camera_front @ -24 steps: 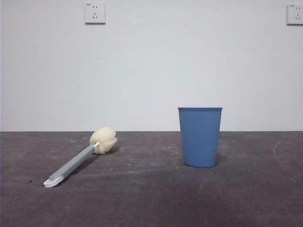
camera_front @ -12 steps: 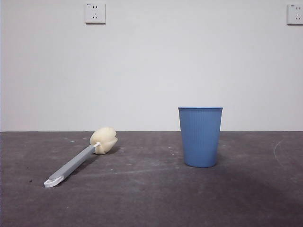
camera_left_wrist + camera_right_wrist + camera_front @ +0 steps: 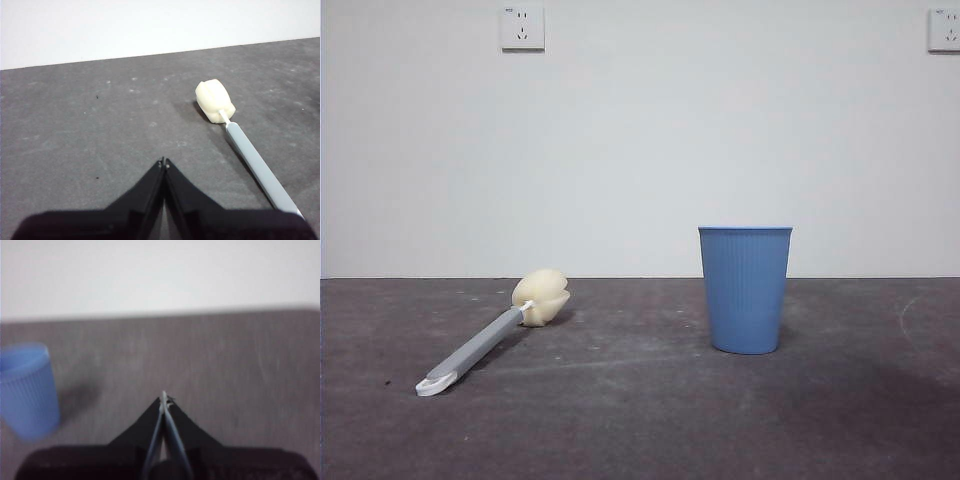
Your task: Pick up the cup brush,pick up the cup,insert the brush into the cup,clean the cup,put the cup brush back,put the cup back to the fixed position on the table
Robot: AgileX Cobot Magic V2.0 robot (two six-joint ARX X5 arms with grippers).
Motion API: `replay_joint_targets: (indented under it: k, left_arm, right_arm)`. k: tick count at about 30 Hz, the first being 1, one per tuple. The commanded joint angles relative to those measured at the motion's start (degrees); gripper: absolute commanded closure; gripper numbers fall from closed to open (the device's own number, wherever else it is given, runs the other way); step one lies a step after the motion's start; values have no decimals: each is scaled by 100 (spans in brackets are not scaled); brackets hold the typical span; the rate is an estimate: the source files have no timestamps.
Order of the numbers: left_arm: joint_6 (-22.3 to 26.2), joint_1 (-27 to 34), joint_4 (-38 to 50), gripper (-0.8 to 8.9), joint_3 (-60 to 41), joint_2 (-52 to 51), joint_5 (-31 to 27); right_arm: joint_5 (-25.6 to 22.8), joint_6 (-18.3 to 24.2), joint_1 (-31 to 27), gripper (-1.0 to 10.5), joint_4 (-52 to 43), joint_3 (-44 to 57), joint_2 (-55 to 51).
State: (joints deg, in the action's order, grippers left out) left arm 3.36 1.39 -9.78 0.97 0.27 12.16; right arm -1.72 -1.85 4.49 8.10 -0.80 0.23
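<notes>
Across the front view, the table (image 3: 640, 420) runs dark and scuffed up to a plain white wall (image 3: 640, 150) with two sockets, one high on the left (image 3: 521, 27) and one cut off at the right edge (image 3: 944, 29). On it the cup brush (image 3: 490, 335) lies flat on the left, its white looped end toward the camera and its cream sponge head farther back. The cup (image 3: 745, 288) stands upright to the right, well apart from the brush, with bare tabletop between them. No arm shows in this view, and nothing stands in front of either thing. From the left wrist view, the left gripper (image 3: 164, 162) hangs above bare table with its two black jaws pressed together at the tips, holding nothing. The brush lies just beside it, sponge head away from the camera, and its grey handle runs out of sight behind the gripper, so the looped end is hidden. From the right wrist view, which is blurred, the right gripper (image 3: 163, 399) is also closed tip to tip and empty, poised over the table. The cup stands off to one side of it, partly cropped by the picture's edge, its ribs only faintly readable.
</notes>
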Motion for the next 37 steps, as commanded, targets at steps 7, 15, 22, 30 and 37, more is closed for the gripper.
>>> replay_joint_targets:
  k: [7, 15, 22, 30, 37]
  left_arm:
    - [-39, 20, 28, 817, -83, -7, -4]
    - [-39, 20, 28, 817, -83, -7, -7]
    - [-42, 20, 28, 817, -83, -7, -7]
    - [-39, 20, 28, 817, -83, -7, -7]
    - [-42, 20, 28, 817, -83, -7, -7]
  right_arm:
    - [136, -94, -13, 946, 219, 55, -13]
    - [136, -114, -11, 946, 188, 52, -9]
    - [133, -114, -11, 946, 186, 52, -7]
    - [133, -114, -11, 946, 188, 52, -7]
    - [133, -114, -11, 946, 188, 52, -7]
